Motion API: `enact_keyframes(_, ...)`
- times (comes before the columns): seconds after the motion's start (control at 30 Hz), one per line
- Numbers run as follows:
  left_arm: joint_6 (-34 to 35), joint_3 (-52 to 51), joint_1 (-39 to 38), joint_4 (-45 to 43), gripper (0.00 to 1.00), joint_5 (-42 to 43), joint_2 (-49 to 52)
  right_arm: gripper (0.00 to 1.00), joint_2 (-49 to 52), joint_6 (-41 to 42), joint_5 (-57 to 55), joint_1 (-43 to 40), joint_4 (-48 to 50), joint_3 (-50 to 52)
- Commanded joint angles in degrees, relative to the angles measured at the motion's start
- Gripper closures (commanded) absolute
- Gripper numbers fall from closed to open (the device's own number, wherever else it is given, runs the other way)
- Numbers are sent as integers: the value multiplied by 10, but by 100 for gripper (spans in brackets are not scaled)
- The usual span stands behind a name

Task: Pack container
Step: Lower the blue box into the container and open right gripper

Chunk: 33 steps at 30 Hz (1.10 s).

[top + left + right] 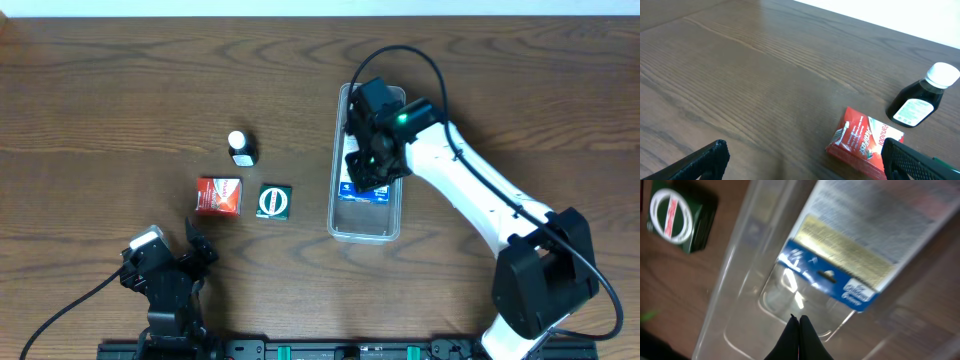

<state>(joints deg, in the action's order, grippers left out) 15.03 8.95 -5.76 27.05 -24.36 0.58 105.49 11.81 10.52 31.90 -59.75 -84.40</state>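
The clear plastic container (pixel 340 215) lies lengthwise right of centre. A flat box with a blue band (pixel 364 194) lies inside it; the right wrist view shows it too (pixel 840 260). My right gripper (pixel 367 165) hangs over the container (pixel 730 280), with its fingers (pixel 800 322) shut together and nothing between them. My left gripper (pixel 172 268) is open and empty near the front left edge; its fingers (pixel 805 165) spread wide above the table, near a red box (pixel 862 137).
Left of the container are the red box (pixel 218 196), a green box with a white ring (pixel 274 201) (pixel 677 215) and a small dark bottle with a white cap (pixel 241 147) (pixel 922 97).
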Motion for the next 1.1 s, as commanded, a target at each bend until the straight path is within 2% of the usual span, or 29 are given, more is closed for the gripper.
enact_keyframes(0.0, 3, -11, 2, 3, 2, -3, -4, 99, 3, -30, 17, 24, 8, 27)
enact_keyframes(0.53, 3, -11, 2, 3, 2, -3, -4, 99, 4, -42, 11, 29, 203, 183)
enact_keyframes(0.87, 3, -11, 2, 3, 2, -3, -4, 99, 4, -42, -127, 29, 251, 189)
enact_keyframes(1.07, 3, -11, 2, 3, 2, -3, -4, 99, 4, -42, -168, 29, 283, 189)
